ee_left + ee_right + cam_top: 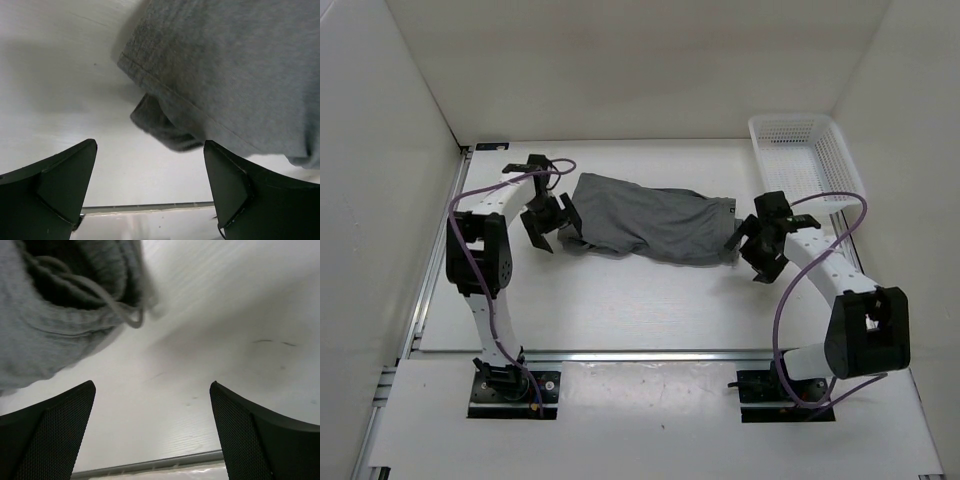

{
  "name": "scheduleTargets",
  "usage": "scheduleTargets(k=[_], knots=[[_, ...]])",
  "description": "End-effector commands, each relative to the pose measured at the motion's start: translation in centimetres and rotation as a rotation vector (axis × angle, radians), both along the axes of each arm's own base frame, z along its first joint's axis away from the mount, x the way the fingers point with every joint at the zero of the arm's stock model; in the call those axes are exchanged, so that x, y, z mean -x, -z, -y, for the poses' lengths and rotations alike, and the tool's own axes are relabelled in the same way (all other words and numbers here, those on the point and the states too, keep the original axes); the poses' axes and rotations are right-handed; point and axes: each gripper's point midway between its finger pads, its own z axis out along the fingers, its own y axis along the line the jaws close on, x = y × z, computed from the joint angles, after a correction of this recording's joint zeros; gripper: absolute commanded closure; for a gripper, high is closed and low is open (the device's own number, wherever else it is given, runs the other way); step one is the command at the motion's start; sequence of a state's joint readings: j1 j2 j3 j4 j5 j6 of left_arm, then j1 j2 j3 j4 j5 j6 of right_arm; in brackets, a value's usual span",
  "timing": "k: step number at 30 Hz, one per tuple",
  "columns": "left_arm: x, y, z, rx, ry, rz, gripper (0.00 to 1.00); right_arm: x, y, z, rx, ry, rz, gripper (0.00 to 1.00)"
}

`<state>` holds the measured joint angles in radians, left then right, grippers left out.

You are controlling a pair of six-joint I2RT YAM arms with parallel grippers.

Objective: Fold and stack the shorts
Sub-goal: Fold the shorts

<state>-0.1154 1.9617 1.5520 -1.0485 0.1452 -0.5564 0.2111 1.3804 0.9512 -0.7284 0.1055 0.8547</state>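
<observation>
Shorts (650, 222) lie flat in the middle of the table (620, 310), a long grey band stretched between the two arms. Their long axis runs left to right and is tilted a little, with the left end farther from the arm bases and the right end nearer. They appear already doubled leg over leg, though the top view is too coarse to be sure of the layers.

The left gripper (552, 222) hovers just beside the left end, its jaws spread wide with nothing between them. Its wrist camera shows the stitched leg hem (165, 95) ahead of the fingers and slightly to the right. The right gripper (752, 250) hangs just beside the opposite end, jaws equally wide and holding nothing. Its wrist camera shows the waistband (60, 325) and a loose drawstring (134, 320) ahead and to the left, with bare table under the fingers.

Each arm therefore faces its own end of the cloth, hem to the left arm and waistband to the right, and neither is clearly nearer. The next fold would likely carry one short end over the other along that long axis, so the grasps belong at the end corners. The white mesh basket (790, 120) stands in the far right corner, well apart from the shorts.
</observation>
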Motion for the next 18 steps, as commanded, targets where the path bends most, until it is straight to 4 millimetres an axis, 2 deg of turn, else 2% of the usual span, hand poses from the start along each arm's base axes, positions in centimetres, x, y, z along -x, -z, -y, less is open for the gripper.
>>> scheduleTargets(k=[1,3,4,8,10,11,12,13,16,17,18], knots=[[-1.0,0.4,1.8,0.087,-0.022,0.032,0.00,-2.5,-0.9,-2.9,-0.177,-0.007,0.061,0.00],[-1.1,1.3,2.1,0.098,-0.051,0.006,0.00,-3.4,-0.8,-3.5,-0.219,0.006,0.072,0.00],[-1.1,1.3,2.1,0.099,-0.062,0.004,0.00,-3.6,-0.3,-3.5,-0.218,0.007,0.065,0.00],[-2.3,1.1,2.4,0.109,-0.085,0.032,0.00,-5.8,-0.8,-4.5,-0.255,0.001,0.083,0.00],[-2.9,1.1,2.5,0.113,-0.106,0.032,0.00,-6.8,-0.3,-4.8,-0.262,-0.002,0.070,0.00],[-2.8,2.0,2.5,0.109,-0.107,0.009,0.00,-7.2,0.2,-4.5,-0.239,0.009,0.065,0.00],[-3.0,2.2,2.6,0.110,-0.117,0.005,0.00,-7.3,1.4,-4.4,-0.226,0.015,0.042,0.00],[-3.2,2.5,2.5,0.104,-0.134,0.004,0.00,-7.6,1.7,-4.3,-0.217,0.020,0.038,0.02],[-3.1,3.4,2.3,0.091,-0.146,-0.017,0.10,-8.2,3.3,-4.0,-0.209,0.033,0.001,0.25],[-3.1,3.4,2.3,0.091,-0.146,-0.017,0.13,-8.5,3.3,-4.1,-0.209,0.033,0.002,0.40],[-3.2,3.5,2.2,0.082,-0.148,-0.015,0.21,-8.6,3.4,-4.0,-0.201,0.036,0.004,0.49]])
